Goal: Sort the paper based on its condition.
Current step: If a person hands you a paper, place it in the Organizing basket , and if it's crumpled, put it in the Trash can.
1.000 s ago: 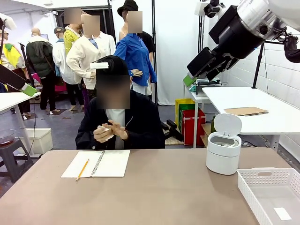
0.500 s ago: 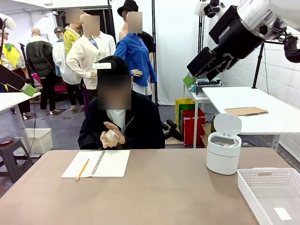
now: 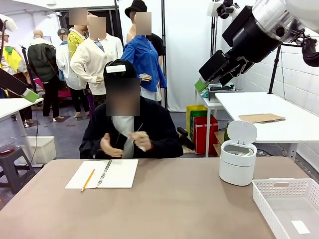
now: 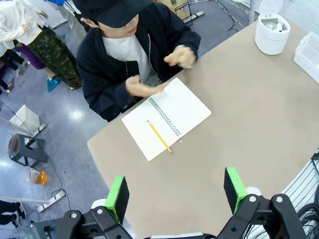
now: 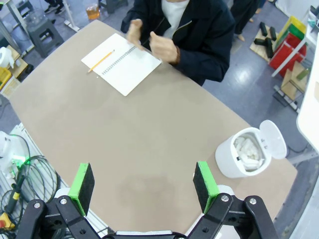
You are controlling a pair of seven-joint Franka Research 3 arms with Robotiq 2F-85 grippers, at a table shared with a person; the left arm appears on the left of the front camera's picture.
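Sorting of paper by condition, shown with both arms held high above the table (image 3: pixel 174 209). The left claw (image 4: pixel 175 194) and the right claw (image 5: pixel 143 187) are both released: the jaws stand wide apart and nothing is gripped between the green pads.

Crumpled wads (image 5: pixel 247 149) are seen inside the bin (image 3: pixel 237 172), whose lid stands open, at the right of the table. A flat slip (image 3: pixel 300 227) lies in the tray (image 3: pixel 284 183) beside the bin, at the near right corner. At the far edge, the hands of a person are held above the notebook (image 3: pixel 117 173), on which a pencil (image 3: pixel 87 179) rests. One hand (image 3: pixel 142 142) is closed as a fist; whether paper is enclosed in it cannot be told.

Handling is judged as follows. A wad is taken to be very light, soft and springy. It is best taken across its widest part, with the jaws closed gently; a nudge may roll it away. A slip is taken to be thin and limp, and it clings flat to whatever carries it. It is best pinched at a free edge or a lifted corner, since a pull against the surface may crease or tear it. If paper is offered by the person, the margin farthest from the fingers is the part to be gripped.
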